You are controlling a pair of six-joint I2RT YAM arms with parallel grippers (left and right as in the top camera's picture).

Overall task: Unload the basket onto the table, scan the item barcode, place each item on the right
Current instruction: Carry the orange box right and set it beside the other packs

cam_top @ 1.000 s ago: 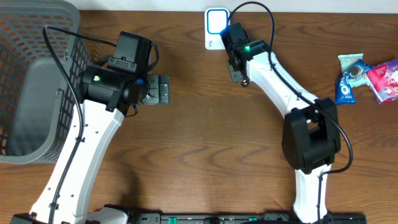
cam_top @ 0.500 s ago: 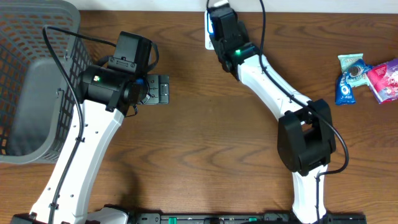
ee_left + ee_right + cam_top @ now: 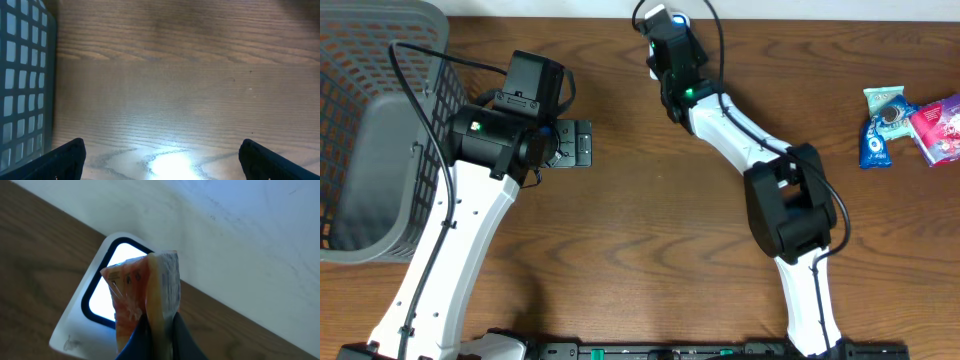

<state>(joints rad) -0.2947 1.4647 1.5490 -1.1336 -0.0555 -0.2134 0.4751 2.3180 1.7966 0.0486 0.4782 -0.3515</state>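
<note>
Right gripper is clamped on the orange packet, held mid-frame in the right wrist view before the lit window of the scanner. Left gripper is spread wide above the table.

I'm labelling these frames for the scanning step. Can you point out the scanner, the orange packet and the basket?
scanner [image 3: 72, 325], right wrist view, white frame at lower left.
orange packet [image 3: 132, 295], right wrist view, its crinkled front face.
basket [image 3: 370, 50], overhead view, its mesh wall at the far end.
</note>
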